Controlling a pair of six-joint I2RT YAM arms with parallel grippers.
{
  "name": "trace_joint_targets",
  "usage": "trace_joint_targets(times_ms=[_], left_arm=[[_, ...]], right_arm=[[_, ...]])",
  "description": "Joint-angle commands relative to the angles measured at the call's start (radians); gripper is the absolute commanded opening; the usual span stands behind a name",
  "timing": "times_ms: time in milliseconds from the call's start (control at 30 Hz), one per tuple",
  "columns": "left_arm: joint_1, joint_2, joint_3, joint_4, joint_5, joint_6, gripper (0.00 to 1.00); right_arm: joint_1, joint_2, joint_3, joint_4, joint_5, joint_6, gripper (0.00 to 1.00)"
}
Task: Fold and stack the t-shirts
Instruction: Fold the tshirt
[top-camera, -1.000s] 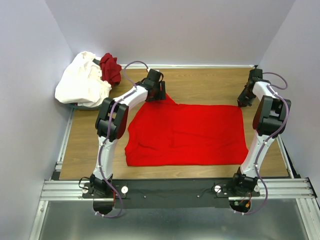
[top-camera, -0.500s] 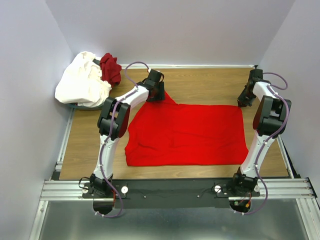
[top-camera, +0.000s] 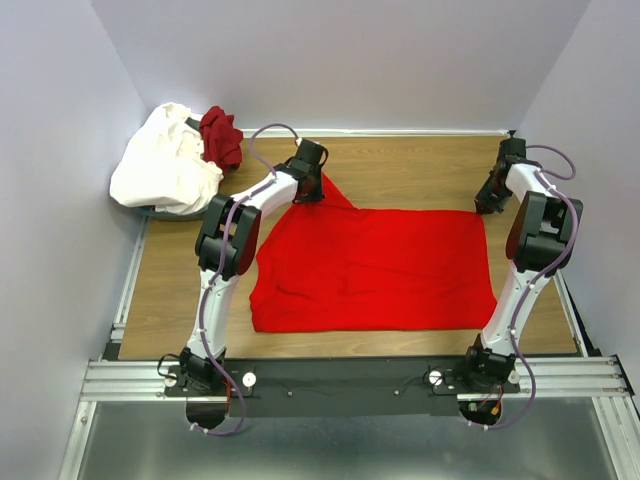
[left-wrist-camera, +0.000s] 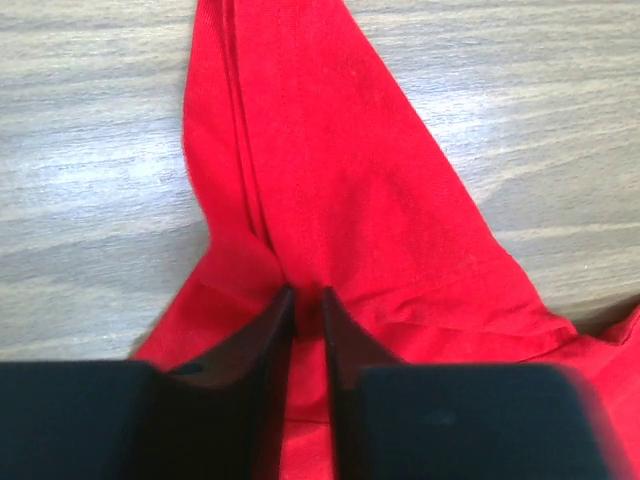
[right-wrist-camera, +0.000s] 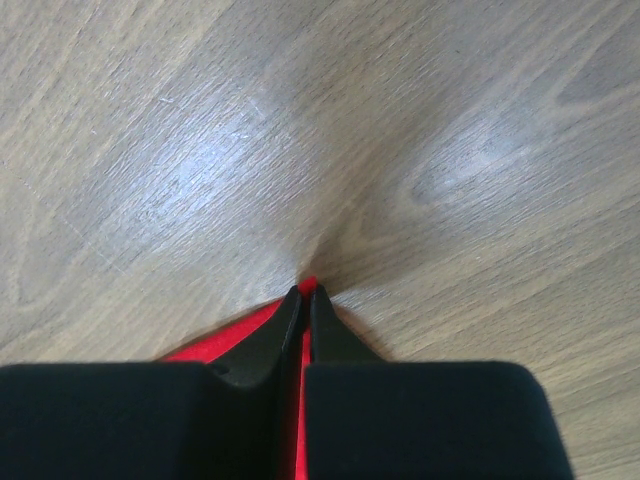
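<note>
While both arms reach toward the far edge of the counter (top-camera: 420, 165), I see the left arm stretched diagonally from its base at the near left corner. Its elbow is raised and its wrist is tipped down at the far left part of the bright red t-shirt (top-camera: 375, 270). The left pincer (top-camera: 316, 188) is clamped on a bunched ridge of that cloth. In the wrist view its fingers (left-wrist-camera: 265, 345) stand almost together with red fabric pinched in the narrow gap, and a tapering strip of shirt runs away from them across the wood.

On my other side, the right arm rises steeply along the right edge and folds forward, with the wrist pointing down near the far right corner. The right pincer (top-camera: 488, 203) grips the shirt's far right corner. Its fingers (right-wrist-camera: 330, 340) are nearly closed, and a sliver of red shows between the tips.

Otherwise the red shirt lies flat across the middle of the counter, pulled to a peak at the left pincer. Over at the far left corner, a white t-shirt (top-camera: 165, 168) sits heaped, with a maroon t-shirt (top-camera: 222, 137) crumpled against its right side, well apart from both pincers.
</note>
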Motion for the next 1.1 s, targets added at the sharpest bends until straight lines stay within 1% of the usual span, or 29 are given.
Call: trace_joint_targets(times_ms=[0,33,133,333,567,767,867,967,1067], left_arm=[[-0.007,0.006,0.039,-0.016,-0.013,0.005,0.14],[-0.009,0.009,0.042,-0.02,-0.016,0.006,0.13],[-0.01,0.008,0.045,-0.022,-0.013,0.008,0.0],[-0.027,-0.003,0.071,-0.034,-0.033,0.009,0.0],[-0.05,0.047,0.206,-0.097,-0.05,0.028,0.0],[-0.062,0.084,0.278,-0.129,-0.045,0.025,0.01],[-0.062,0.09,0.28,-0.14,-0.05,0.026,0.02],[-0.062,0.087,0.259,-0.145,-0.071,0.031,0.04],[-0.062,0.084,0.254,-0.142,-0.062,0.026,0.07]], right_arm=[[-0.008,0.019,-0.035,-0.024,-0.015,-0.01,0.09],[-0.008,0.019,-0.035,-0.024,-0.017,-0.008,0.09],[-0.008,0.015,-0.039,-0.024,-0.017,-0.01,0.09],[-0.008,0.008,-0.046,-0.024,-0.02,-0.013,0.09],[-0.008,0.002,-0.047,-0.024,-0.035,-0.013,0.09],[-0.008,-0.006,-0.056,-0.024,-0.051,-0.01,0.09],[-0.008,-0.012,-0.059,-0.024,-0.054,-0.011,0.09],[-0.008,-0.018,-0.065,-0.024,-0.057,-0.013,0.09],[-0.008,-0.024,-0.072,-0.024,-0.057,-0.016,0.09]])
